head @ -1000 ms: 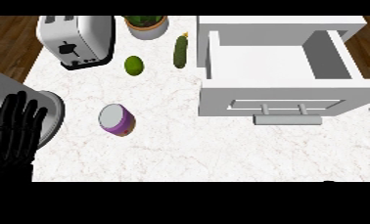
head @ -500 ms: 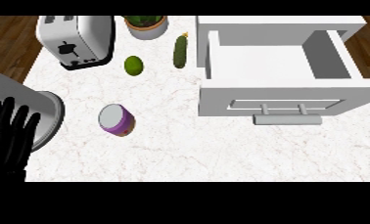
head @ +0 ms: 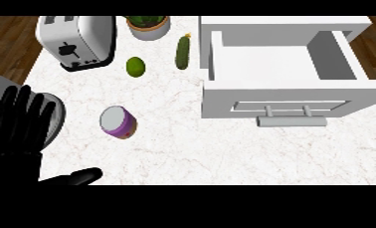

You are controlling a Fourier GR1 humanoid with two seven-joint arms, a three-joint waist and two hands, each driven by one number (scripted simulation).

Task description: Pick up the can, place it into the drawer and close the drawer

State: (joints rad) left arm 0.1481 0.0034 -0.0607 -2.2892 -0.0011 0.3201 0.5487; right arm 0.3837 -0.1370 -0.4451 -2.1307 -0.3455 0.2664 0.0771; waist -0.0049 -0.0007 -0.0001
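Since a moment ago my left hand [head: 26, 132] has risen slightly at the view's left edge, fingers straight and spread, holding nothing. Just right of those fingers, apart from them, the can [head: 118, 122] lies on the counter [head: 183, 147], well left of the open drawer [head: 279, 80].

no readable text, labels or numbers

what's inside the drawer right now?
Nothing shows inside the open drawer: only its bare white floor and walls. The strip just behind its front panel is hidden by that panel. The can lies on the counter, outside the drawer.
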